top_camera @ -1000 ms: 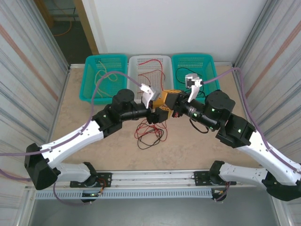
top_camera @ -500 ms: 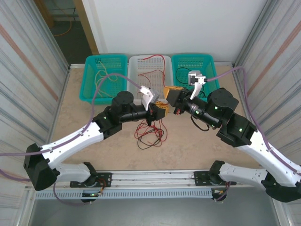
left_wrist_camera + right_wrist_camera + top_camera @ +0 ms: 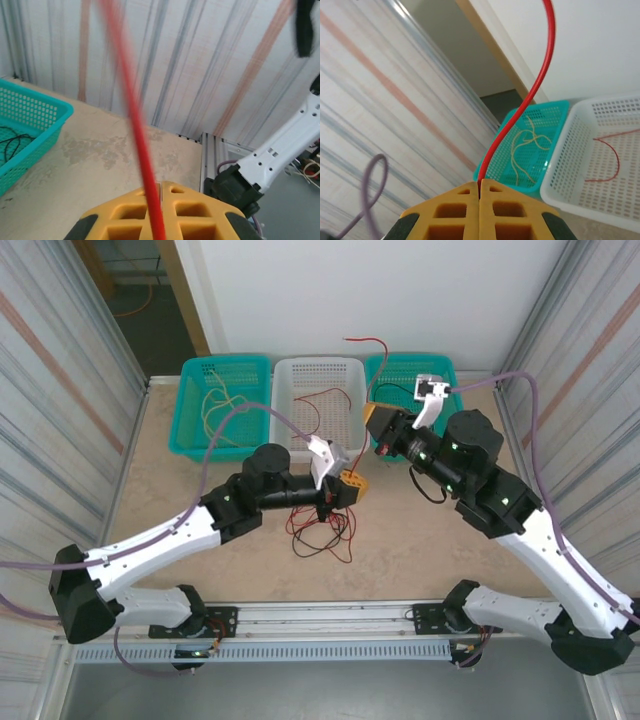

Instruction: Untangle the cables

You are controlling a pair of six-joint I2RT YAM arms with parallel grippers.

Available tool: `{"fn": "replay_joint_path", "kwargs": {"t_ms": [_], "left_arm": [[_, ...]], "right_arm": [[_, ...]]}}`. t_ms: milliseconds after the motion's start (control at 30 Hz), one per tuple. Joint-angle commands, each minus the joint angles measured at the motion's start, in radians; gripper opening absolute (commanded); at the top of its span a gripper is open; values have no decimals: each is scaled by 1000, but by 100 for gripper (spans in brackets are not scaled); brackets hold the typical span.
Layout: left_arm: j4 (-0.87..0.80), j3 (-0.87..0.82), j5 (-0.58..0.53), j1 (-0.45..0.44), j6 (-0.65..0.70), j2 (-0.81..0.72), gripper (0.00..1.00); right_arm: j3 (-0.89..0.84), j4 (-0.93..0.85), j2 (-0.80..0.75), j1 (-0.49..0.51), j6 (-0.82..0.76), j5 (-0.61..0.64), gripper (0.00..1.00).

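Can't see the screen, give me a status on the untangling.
Left gripper shut on red cable. Right gripper shut on red cable too, up by baskets. Tangle on table under left. Nothing blocking.

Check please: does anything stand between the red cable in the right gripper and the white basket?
Nothing visible does. The right gripper holds the red cable up in the air beside the right rim of the white basket, and the space between them is open.

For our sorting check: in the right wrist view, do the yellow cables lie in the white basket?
No, the yellow cables lie inside the teal basket.
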Motion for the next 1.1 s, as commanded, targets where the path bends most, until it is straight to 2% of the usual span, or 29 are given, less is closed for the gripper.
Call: {"fn": "replay_joint_path", "kwargs": {"t_ms": [0, 100, 200, 300, 333, 433, 500, 533, 867, 1067], "left_arm": [[-60, 39, 35, -21, 76, -1, 0], [-72, 49, 29, -21, 88, 10, 0], [-58, 46, -31, -16, 86, -1, 0], [-6, 45, -40, 41, 13, -2, 0], [1, 49, -60, 64, -12, 0, 0], [-41, 108, -134, 131, -40, 21, 0], [-87, 169, -177, 174, -52, 49, 0], [-113, 206, -171, 203, -58, 71, 0], [-203, 615, -138, 404, -52, 400, 0], [-233, 841, -137, 486, -99, 620, 1]], "right_arm": [[36, -24, 44, -37, 57, 4, 0], [31, -27, 66, -38, 61, -1, 0], [25, -25, 75, -39, 65, -12, 0], [23, -31, 80, -41, 63, -24, 1], [25, -38, 80, -42, 60, -25, 8], [22, -82, 62, -42, 43, 26, 37], [9, -112, 33, -45, 33, 74, 49], [-3, -126, 13, -49, 28, 92, 59], [-188, -280, -172, -68, 63, 150, 59], [-275, -354, -244, -68, 94, 155, 59]]}}
